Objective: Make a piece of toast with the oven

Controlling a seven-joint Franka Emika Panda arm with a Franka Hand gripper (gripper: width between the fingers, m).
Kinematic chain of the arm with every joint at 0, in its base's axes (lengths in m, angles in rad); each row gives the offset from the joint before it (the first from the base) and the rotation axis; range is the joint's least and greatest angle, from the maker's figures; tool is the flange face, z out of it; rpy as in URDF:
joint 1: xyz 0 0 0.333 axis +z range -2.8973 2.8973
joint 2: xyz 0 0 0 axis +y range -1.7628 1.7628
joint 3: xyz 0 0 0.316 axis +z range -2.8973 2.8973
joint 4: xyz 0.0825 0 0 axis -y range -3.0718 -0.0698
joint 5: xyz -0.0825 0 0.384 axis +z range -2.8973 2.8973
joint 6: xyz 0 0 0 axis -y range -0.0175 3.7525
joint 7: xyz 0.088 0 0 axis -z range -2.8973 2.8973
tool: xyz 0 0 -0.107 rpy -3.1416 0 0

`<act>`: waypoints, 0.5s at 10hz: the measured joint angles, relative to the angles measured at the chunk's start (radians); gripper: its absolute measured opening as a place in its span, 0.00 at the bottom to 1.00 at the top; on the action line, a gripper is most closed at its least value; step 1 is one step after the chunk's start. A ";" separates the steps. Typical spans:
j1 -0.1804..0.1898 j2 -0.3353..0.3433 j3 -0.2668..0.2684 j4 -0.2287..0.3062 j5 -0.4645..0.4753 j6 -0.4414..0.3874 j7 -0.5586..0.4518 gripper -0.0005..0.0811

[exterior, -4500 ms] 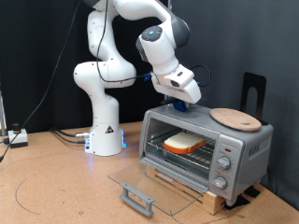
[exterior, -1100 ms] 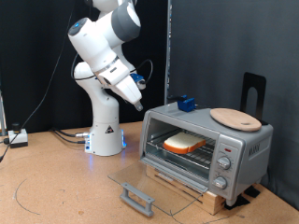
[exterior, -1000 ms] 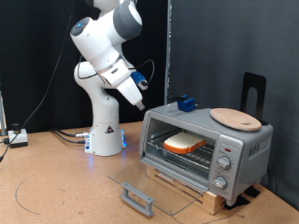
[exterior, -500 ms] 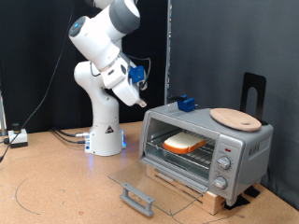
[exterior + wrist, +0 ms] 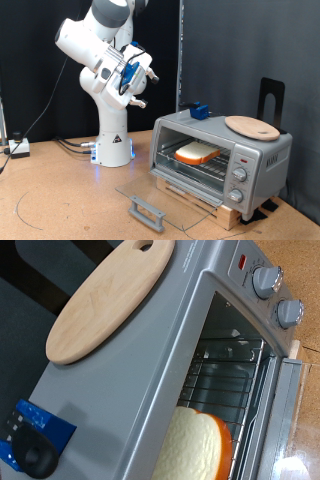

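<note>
Toast-making at the loaded stage: the piece of toast (image 5: 197, 153) lies flat on the wire rack (image 5: 205, 166) inside the oven (image 5: 222, 155), its pale face up and its orange-brown crust toward the opening; the glass door (image 5: 165, 200) hangs fully down, so loading appears complete while closing the door and setting the knobs (image 5: 240, 176) appear, as a judgement, not yet done. The gripper (image 5: 139, 82) hangs high at the exterior view's upper left, well apart from the oven; its fingers are spread apart and hold nothing. A round wooden board (image 5: 252, 126) and a small blue block (image 5: 197, 110) rest on the oven roof; the wrist view looks down on that roof, the board (image 5: 105, 298), the block (image 5: 35, 426), the bread (image 5: 196, 449) and two knobs (image 5: 278, 296). Against the earliest frame, in which the gripper stood just over the oven roof beside the blue block, the arm has swung up and away toward the exterior view's left; bread, door and board are unchanged.
</note>
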 joint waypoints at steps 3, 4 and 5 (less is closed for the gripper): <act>-0.008 0.043 0.051 0.012 -0.107 0.059 0.118 0.99; -0.015 0.084 0.067 0.041 -0.174 0.055 0.190 0.99; -0.019 0.131 0.069 0.071 -0.227 0.041 0.229 0.99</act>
